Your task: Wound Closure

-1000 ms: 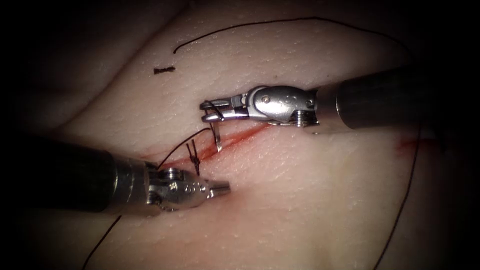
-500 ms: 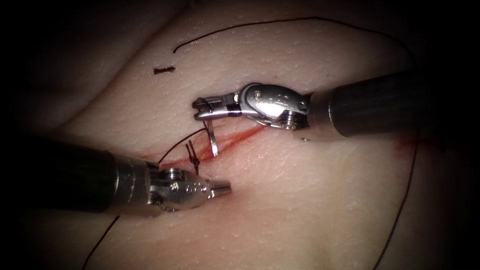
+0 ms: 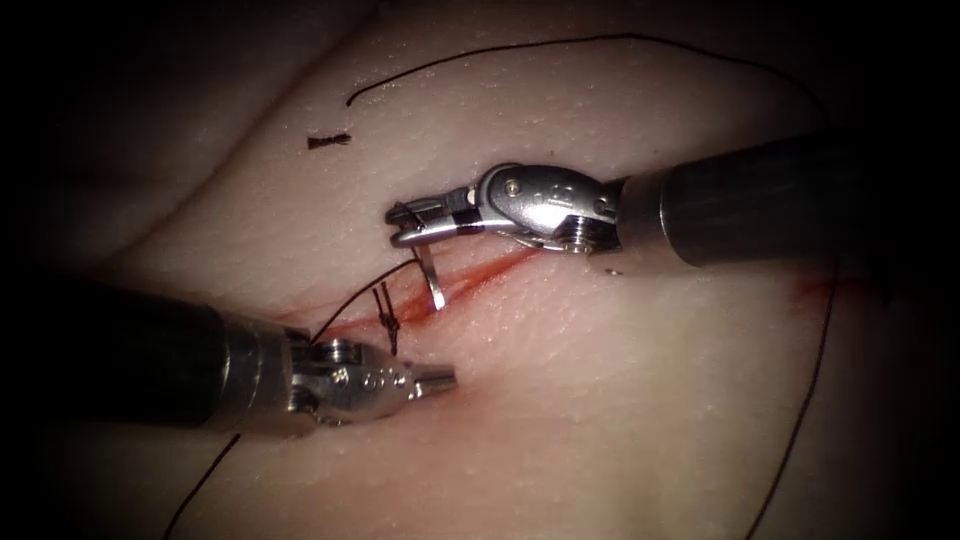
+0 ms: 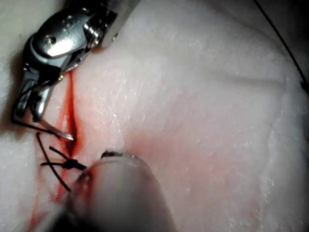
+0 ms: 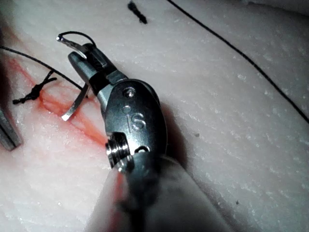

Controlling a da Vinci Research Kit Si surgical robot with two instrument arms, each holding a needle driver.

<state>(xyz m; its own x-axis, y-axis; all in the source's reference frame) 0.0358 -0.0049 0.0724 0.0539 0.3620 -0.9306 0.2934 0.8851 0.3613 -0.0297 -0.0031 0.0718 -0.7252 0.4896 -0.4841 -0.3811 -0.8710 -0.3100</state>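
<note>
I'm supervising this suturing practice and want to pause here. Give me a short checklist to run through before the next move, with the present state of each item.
1. Right tool holds the needle: ok, jaws shut on it near its thread end.
2. Needle tip free of the tissue: ok, in the right wrist view the tip hangs just above the cut, not in the tissue.
3. Left tool holds nothing: ok, jaws shut and empty, on the tissue below the cut.
4. Earlier knot sits on the cut: ok, cut ends stand up beside it.
5. Thread free of tangles: cannot tell, it runs into the dark.
6. Red fluid hiding the cut's edges: ok, edges visible.
</note>
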